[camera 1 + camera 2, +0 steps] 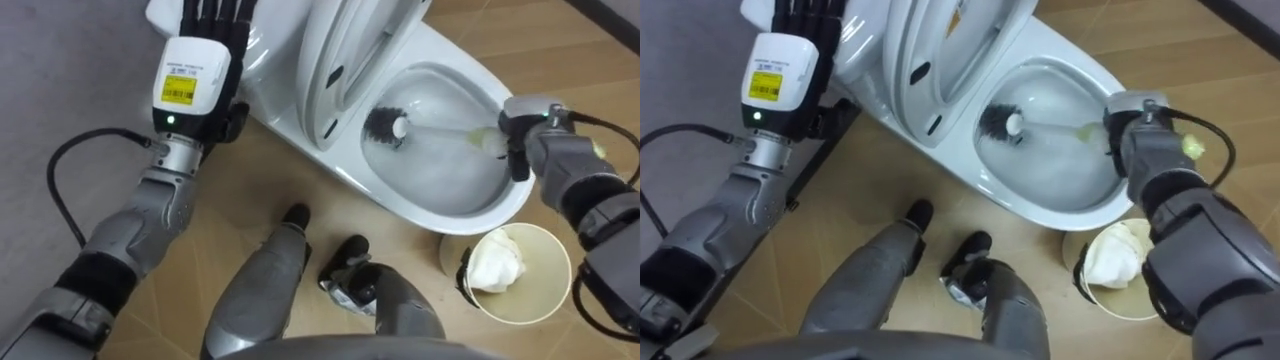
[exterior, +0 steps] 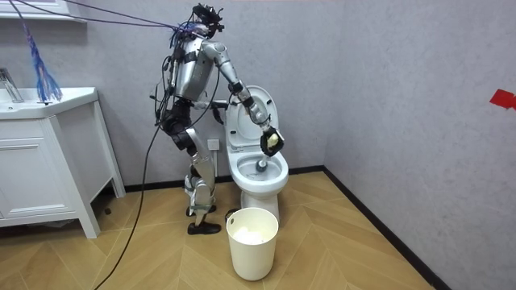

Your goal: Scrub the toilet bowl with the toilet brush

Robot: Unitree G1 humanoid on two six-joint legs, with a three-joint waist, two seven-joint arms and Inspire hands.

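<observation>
- The left hand (image 1: 205,45) is raised beside the cistern (image 1: 265,70), fingers straight, holding nothing.
- The toilet (image 1: 470,215) stands with its seat (image 1: 350,60) lifted.
- The toilet brush (image 1: 385,127) has its dark head low in the bowl, just below the raised seat.
- The right hand (image 1: 530,125), over the bowl's rim, is curled tight round the brush handle's end.
- A white waste bin (image 1: 447,258) sits just beside the bowl.
- Scrubbing appears under way. The next move likely calls for sweeping the head round the bowl wall with a firm grip.
</observation>
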